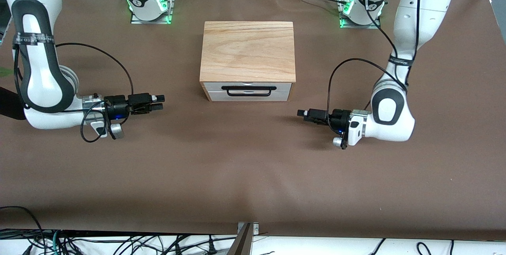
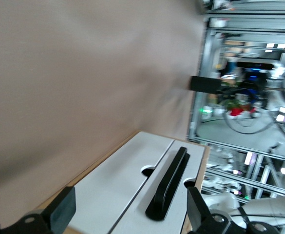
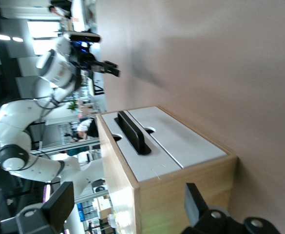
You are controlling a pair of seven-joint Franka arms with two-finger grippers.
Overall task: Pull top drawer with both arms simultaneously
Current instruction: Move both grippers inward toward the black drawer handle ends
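Top drawer (image 1: 247,87) shut, handle (image 1: 248,90) lengthwise btwn arms' ends.

Even, bright overhead light falls on the brown table (image 1: 253,176); soft shadows lie under both arms and beside the cabinet (image 1: 248,51). Green lamps glow at the bases. The front view is sharp. Both wrist views are softer, with the nearby fingers (image 2: 62,210) blurred and background lights glaring.

My two arms, the left arm (image 1: 399,101) and the right arm (image 1: 39,85), are glossy white with black joint sections, looping black cables (bases glow green) and small black grippers.
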